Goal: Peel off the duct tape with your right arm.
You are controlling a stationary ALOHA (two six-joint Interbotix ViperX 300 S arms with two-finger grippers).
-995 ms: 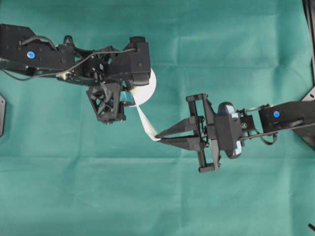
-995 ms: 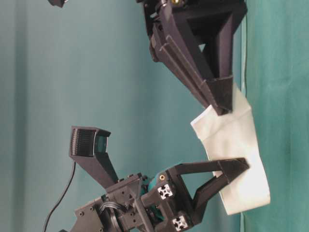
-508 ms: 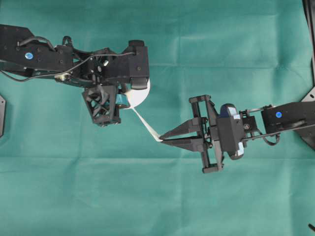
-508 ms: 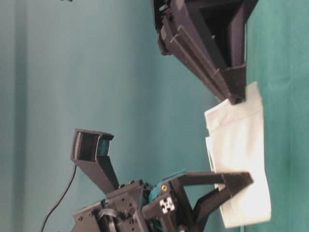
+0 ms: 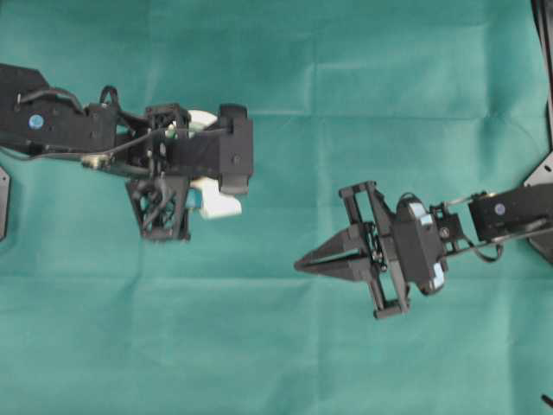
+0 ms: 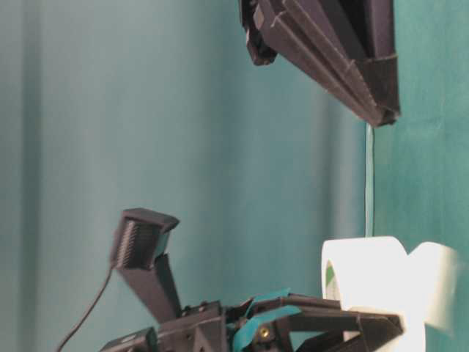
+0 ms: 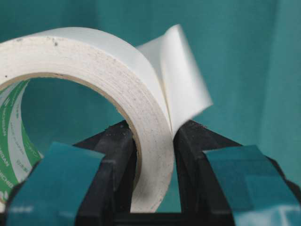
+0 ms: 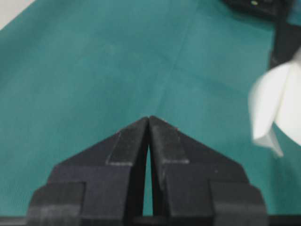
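Pressed together on nothing, the right arm's slim black gripper (image 5: 298,265) is hovering over green cloth (image 5: 346,86) — the left lattice-fingered gripper (image 7: 155,141) is pinching the white duct-tape roll (image 7: 94,70), tail loose.

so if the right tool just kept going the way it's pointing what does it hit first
Probably nothing but green cloth. The right tool, shut and empty, points left across the overhead view, and the duct tape in the left tool seems off that line, though depth is unclear.

left pincer (image 5: 200,201) grips duct tape (image 5: 216,201) | right pincer (image 5: 298,265) closed, empty, apart
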